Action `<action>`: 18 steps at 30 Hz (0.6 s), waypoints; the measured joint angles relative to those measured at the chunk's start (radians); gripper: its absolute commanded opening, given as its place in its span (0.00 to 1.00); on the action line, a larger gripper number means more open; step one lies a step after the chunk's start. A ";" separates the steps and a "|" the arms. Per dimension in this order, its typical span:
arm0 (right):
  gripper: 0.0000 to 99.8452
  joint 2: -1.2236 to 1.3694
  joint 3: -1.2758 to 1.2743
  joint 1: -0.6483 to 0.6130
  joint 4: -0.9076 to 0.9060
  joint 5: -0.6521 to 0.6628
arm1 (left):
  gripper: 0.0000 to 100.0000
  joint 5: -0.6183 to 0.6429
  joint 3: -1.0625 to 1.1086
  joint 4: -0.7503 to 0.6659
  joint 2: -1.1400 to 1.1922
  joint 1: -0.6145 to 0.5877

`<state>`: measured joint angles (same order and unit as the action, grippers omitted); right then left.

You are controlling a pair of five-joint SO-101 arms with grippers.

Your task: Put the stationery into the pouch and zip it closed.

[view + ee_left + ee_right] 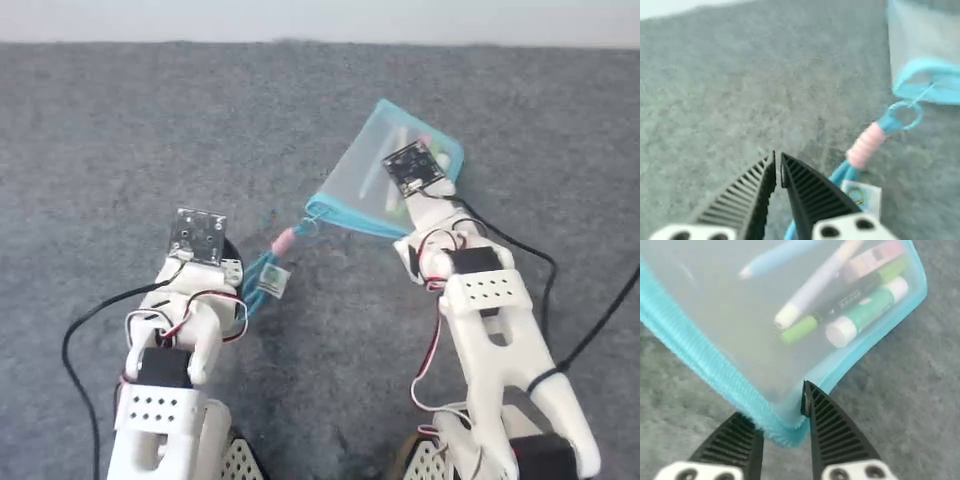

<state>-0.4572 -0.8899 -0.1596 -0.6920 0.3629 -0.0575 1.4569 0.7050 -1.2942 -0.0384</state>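
The translucent blue-edged pouch lies at centre right with its stationery inside: pens, a green glue stick and an eraser. My right gripper is shut on the pouch's near corner at the end of the zipper edge, one finger on each side. From the zipper pull a blue cord with a pink bead and a small tag trails toward my left gripper. That gripper is shut, nothing at its tips, and the cord passes beneath one finger.
Grey carpet-like cloth covers the table, with open room at the left and back. Black cables run beside both arm bases near the front edge.
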 measured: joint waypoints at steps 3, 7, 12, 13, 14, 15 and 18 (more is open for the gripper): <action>0.01 0.002 0.000 0.005 0.000 0.000 | 0.01 0.009 0.000 0.000 0.000 -0.006; 0.01 0.002 0.000 0.003 -0.009 0.003 | 0.12 0.009 0.000 0.000 0.000 -0.002; 0.01 -0.075 0.000 -0.018 -0.097 0.086 | 0.21 0.006 0.000 0.000 0.000 0.034; 0.01 -0.112 0.000 -0.021 -0.123 0.100 | 0.21 -0.009 0.000 0.000 0.000 0.058; 0.01 -0.150 -0.002 -0.025 -0.155 0.114 | 0.21 -0.031 0.000 0.000 0.000 0.087; 0.01 -0.189 -0.002 -0.026 -0.189 0.127 | 0.21 -0.048 0.005 0.000 0.000 0.115; 0.01 -0.308 -0.003 -0.046 -0.302 0.153 | 0.21 -0.068 0.015 0.000 0.000 0.189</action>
<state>-0.7656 -0.8930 -0.2056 -0.9943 0.5163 -0.1250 1.4722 0.7050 -1.2942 0.1504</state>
